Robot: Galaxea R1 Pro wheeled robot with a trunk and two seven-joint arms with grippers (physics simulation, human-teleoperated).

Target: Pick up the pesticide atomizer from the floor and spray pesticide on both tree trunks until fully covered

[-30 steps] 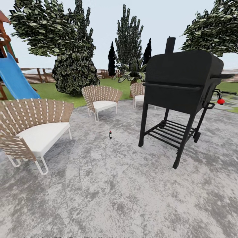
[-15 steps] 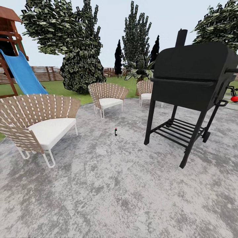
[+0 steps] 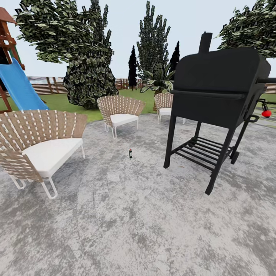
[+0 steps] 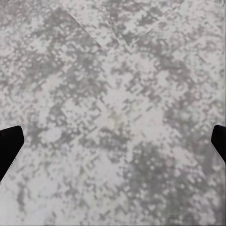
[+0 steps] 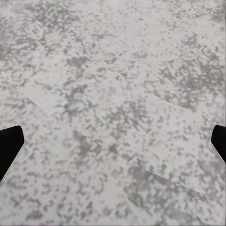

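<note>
Both grippers have their jaws spread wide: the left gripper (image 4: 113,141) shows two dark fingertips (image 4: 9,143) at opposite edges of its wrist view, and the right gripper (image 5: 113,141) does likewise, each empty above mottled grey paving (image 3: 134,222). Ahead, one small dark atomizer (image 3: 130,153) with a red cap stands upright on the paving, between three woven chairs (image 3: 38,147) and one black grill (image 3: 218,92). One blue slide (image 3: 19,86) rises beyond, with lawn (image 3: 65,101) and fence (image 3: 46,86) behind.
</note>
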